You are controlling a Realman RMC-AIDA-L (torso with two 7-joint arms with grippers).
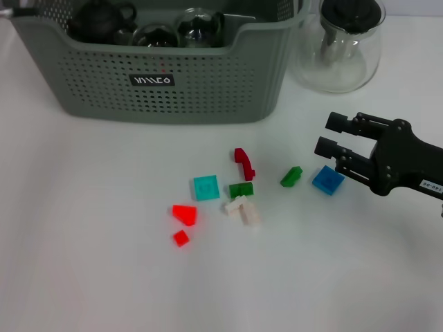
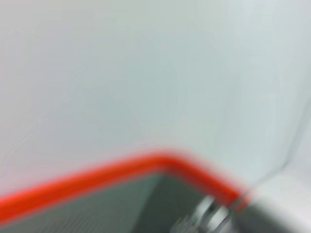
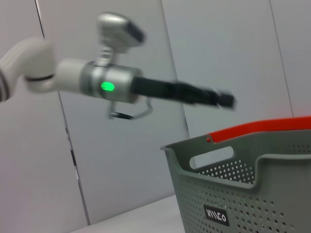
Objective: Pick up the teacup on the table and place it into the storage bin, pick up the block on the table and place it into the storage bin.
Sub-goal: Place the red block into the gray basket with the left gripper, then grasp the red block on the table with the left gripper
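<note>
Storage bin (image 1: 173, 83), grey-green and perforated, stands at the table's (image 1: 83, 277) far edge and holds a dark teapot (image 1: 102, 19) and two glass vessels (image 1: 176, 29). Glass carafe (image 1: 339, 45) stands just beside it. Right gripper (image 1: 327, 135) hovers near the blue block (image 1: 327, 180), fingers parted, holding nothing. Green (image 1: 291, 176), dark red (image 1: 243, 163), teal (image 1: 205, 187), white (image 1: 242, 209) and red (image 1: 185, 214) blocks lie scattered. Right wrist view alone shows the left arm (image 3: 116, 85) raised beyond the bin; whether its claw is parted or closed cannot be told.

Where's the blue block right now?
In the head view, the small blue square block lies on the white table's right side, just below the right gripper, right of the green block.
</note>
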